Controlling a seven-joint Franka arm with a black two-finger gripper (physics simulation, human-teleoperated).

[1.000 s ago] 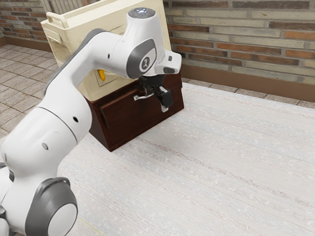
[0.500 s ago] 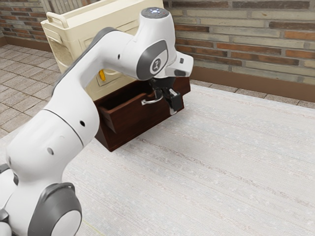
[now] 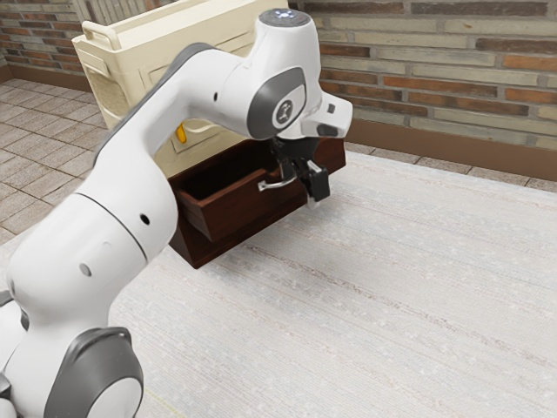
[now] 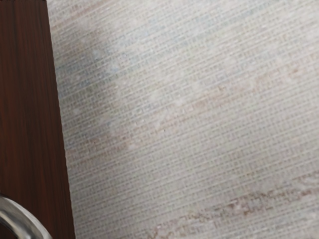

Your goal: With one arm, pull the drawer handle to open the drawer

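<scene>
One drawer (image 3: 237, 210) stands partly out of the dark cabinet (image 3: 202, 252), its metal handle (image 3: 277, 185) by my gripper (image 3: 314, 193); whether I am clenched on it or loose, I cannot tell. Drifting sideways could let the handle slip away, and a crooked pull could jam the drawer.

We see grained wood on the drawer (image 3: 235, 211) and glossy metal on its handle (image 4: 22, 218). Our tabletop (image 4: 189, 114) looks woven, matt.
</scene>
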